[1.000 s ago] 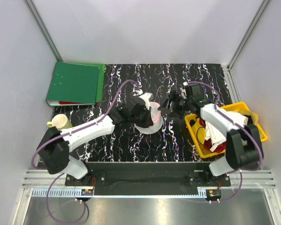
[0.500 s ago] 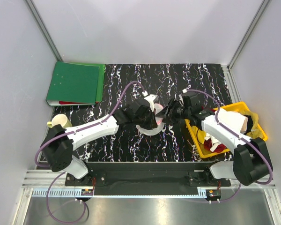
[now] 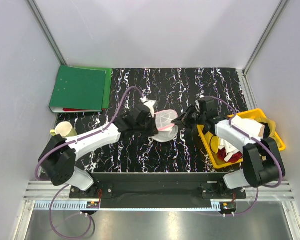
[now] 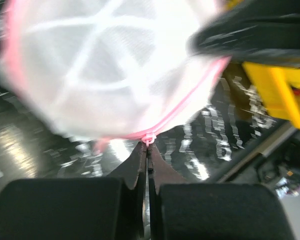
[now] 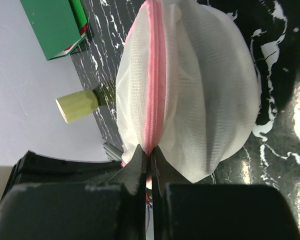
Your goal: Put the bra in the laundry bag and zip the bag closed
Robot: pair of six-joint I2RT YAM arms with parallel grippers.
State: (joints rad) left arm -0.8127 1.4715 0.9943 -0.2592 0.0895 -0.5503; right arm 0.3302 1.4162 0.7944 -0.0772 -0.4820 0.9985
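The laundry bag [image 3: 165, 125] is a white mesh drum with pink rims, held up over the middle of the table between both arms. My left gripper [image 4: 148, 144] is shut on a small pink zipper pull at the bag's [image 4: 115, 65] pink edge. My right gripper [image 5: 150, 150] is shut on the pink zipper seam of the bag [image 5: 190, 100]. From above, the left gripper [image 3: 154, 129] meets the bag from the left and the right gripper [image 3: 179, 121] from the right. The bra shows in no view.
A yellow basket [image 3: 208, 145] with white and red clothes stands at the right, close to the right arm. A green binder [image 3: 80, 89] lies at the back left. A pale cup [image 3: 65, 130] stands upright near the left edge.
My right gripper has closed from open onto the bag's pink seam. The bag has shifted slightly right and now shows its round end upward. The left gripper stays shut.
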